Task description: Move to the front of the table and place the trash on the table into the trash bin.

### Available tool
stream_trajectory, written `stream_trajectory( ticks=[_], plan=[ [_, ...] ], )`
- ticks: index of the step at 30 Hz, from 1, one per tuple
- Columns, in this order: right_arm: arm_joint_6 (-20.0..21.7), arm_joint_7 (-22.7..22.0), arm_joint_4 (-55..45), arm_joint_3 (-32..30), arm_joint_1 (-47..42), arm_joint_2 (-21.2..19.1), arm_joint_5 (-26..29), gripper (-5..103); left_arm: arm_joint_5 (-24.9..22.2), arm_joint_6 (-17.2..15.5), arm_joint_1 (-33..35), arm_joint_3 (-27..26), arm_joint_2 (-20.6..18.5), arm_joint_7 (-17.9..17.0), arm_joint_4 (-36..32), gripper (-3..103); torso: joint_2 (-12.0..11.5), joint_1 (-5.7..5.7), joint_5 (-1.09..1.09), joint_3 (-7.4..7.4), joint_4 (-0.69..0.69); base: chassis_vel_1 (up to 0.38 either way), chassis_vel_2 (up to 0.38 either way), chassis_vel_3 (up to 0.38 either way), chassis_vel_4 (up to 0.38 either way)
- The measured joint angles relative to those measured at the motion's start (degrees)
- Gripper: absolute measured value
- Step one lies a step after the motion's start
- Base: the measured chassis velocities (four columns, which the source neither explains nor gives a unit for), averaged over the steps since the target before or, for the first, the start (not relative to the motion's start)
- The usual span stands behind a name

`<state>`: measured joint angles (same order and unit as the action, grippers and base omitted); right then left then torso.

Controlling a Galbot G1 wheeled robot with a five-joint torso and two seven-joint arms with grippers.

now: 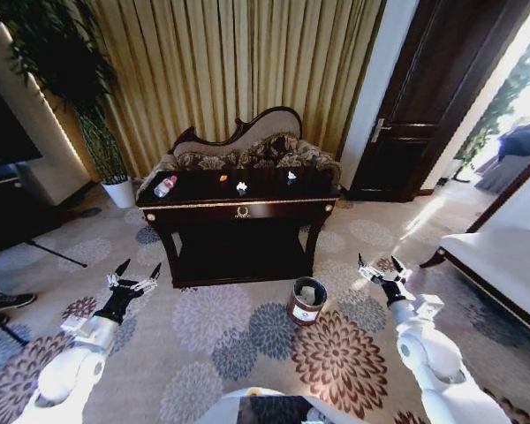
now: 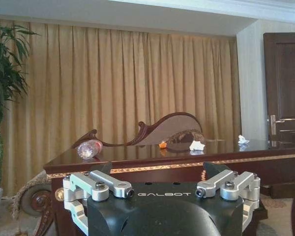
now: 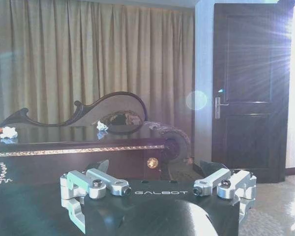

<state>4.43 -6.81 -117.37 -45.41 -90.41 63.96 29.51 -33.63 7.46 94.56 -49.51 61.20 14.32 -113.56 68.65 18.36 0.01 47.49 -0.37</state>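
Observation:
The dark table with gold trim stands ahead of me, in front of the curtains. On its top lie a clear bottle with a red label at the left, a tiny orange piece, a crumpled white scrap and a small whitish bit. The left wrist view shows the bottle, orange piece and scraps on the tabletop. The round dark-brown trash bin sits on the carpet before the table's right leg. My left gripper and right gripper hang open and empty, short of the table.
A patterned sofa stands behind the table. A potted plant in a white pot is at the back left, a dark door at the back right. A white-cushioned seat lies to my right. A shoe shows at the left edge.

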Motion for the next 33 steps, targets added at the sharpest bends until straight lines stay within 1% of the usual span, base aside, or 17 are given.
stream_trajectory(
  ticks=[3,6,10,12,16,26,29,31,33],
  plan=[
    [-0.02,0.00,0.10,0.15,0.08,0.04,-0.20,100,0.00,0.09,-0.01,0.00,0.05,0.12,0.15,100,-0.01,0.01,0.02,0.00,0.00,-0.157,0.267,0.157,-0.255],
    [-0.03,0.00,0.15,0.23,0.17,0.09,-0.33,100,0.00,0.15,-0.05,0.04,0.06,0.22,0.34,100,-0.01,0.01,-0.02,0.01,0.00,-0.131,0.284,0.129,-0.310],
    [-0.04,0.00,0.40,0.31,0.31,0.16,-0.40,100,0.00,0.19,-0.07,0.09,0.12,0.55,0.45,100,0.00,0.01,0.01,0.00,0.00,-0.131,0.313,0.133,-0.330],
    [-0.04,0.00,0.54,0.31,0.51,0.16,-0.36,100,0.00,0.20,-0.07,0.15,0.14,0.59,0.52,100,0.00,0.01,-0.02,0.00,0.00,-0.122,0.269,0.114,-0.281],
    [0.33,0.00,1.02,0.17,1.70,0.03,0.55,100,-0.01,0.23,-0.08,0.21,0.19,0.64,0.67,100,0.00,0.01,-0.01,0.00,0.00,-0.147,0.245,0.141,-0.242],
    [0.48,0.00,1.60,0.36,2.89,0.00,0.56,100,-0.01,0.42,0.05,0.22,0.26,0.81,0.68,100,0.00,0.00,0.01,0.00,0.00,-0.230,0.217,0.239,-0.217],
    [-0.28,0.00,1.74,0.54,2.63,0.24,-0.19,100,0.01,0.58,0.08,0.24,0.35,0.83,0.83,100,0.00,0.00,0.00,0.00,-0.02,-0.315,0.283,0.302,-0.262],
    [-1.15,0.00,1.40,0.55,2.24,0.31,-0.41,100,0.03,0.63,0.18,0.26,0.48,0.81,0.83,100,0.00,0.00,0.01,0.00,0.00,-0.299,0.296,0.299,-0.307],
    [-1.19,0.00,0.61,0.35,2.21,0.24,-0.19,100,-0.07,0.62,0.21,0.17,0.50,0.70,0.57,100,-0.02,0.02,-0.03,0.01,0.00,-0.254,0.286,0.312,-0.295]
  ],
)
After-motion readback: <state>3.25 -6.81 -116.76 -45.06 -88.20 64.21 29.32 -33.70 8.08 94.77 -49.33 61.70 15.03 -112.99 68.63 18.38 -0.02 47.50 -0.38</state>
